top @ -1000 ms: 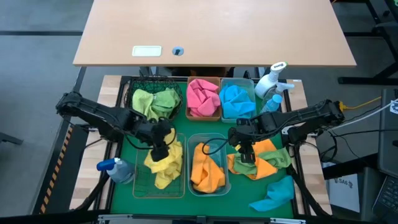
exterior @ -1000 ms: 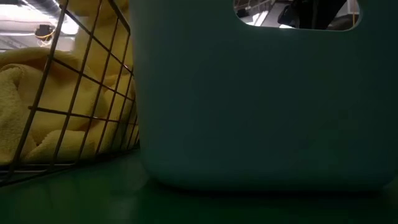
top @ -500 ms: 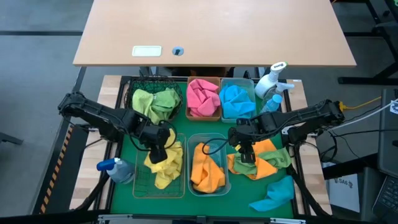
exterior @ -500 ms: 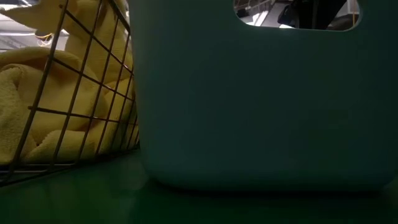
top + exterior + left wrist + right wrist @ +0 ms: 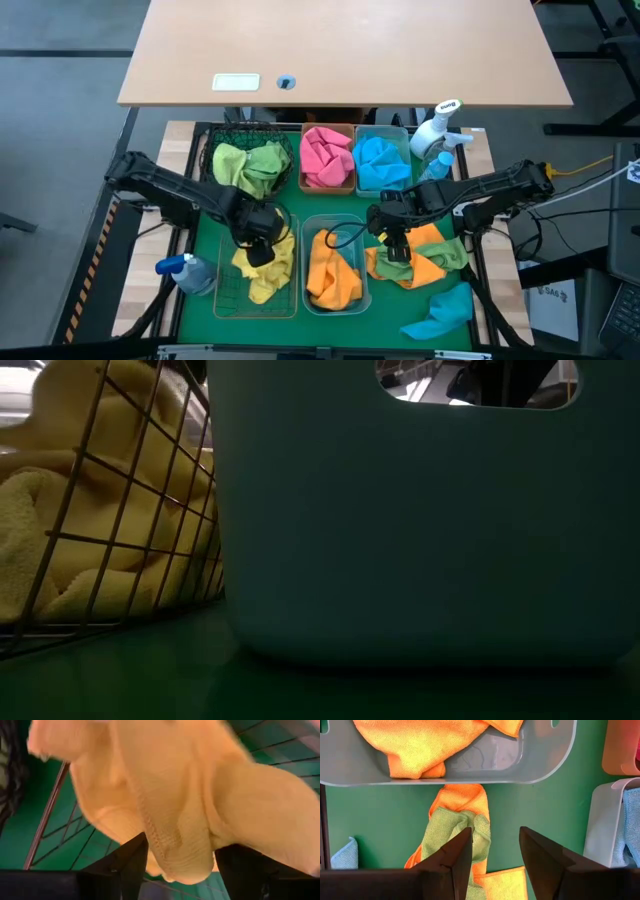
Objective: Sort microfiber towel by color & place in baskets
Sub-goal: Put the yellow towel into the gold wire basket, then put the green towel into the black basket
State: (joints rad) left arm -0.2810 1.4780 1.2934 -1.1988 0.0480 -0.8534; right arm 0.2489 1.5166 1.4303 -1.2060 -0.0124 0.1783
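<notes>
Five baskets sit on the green mat (image 5: 205, 315) in the lower half of the high view. At lower left, a blue spray bottle (image 5: 186, 272) stands upright beside the rectangular wire basket (image 5: 228, 298), which holds yellow towels (image 5: 268, 272). The left gripper (image 5: 259, 247) hangs over that wire basket; in the left wrist view its two dark fingers (image 5: 131, 865) stand apart with a yellow towel (image 5: 175, 815) draped between them, though whether they pinch it cannot be told. Above, in the upper row, the dark green mesh basket (image 5: 236, 133) holds light green towels (image 5: 250, 165), the amber bin (image 5: 305, 184) holds pink towels (image 5: 327, 155), and the pale blue bin (image 5: 406, 133) holds blue towels (image 5: 381, 162). At lower centre, the blue bin (image 5: 310, 228) holds orange towels (image 5: 333, 272); it fills most of the low view (image 5: 420, 540). Just right of it, the right gripper (image 5: 397, 248) is low over a loose pile of orange and green towels (image 5: 425, 262), its fingers (image 5: 455, 860) partly open with a green towel (image 5: 452, 835) below them. A white spray bottle (image 5: 436, 128) stands at upper right, and a loose blue towel (image 5: 442, 312) lies at lower right.
</notes>
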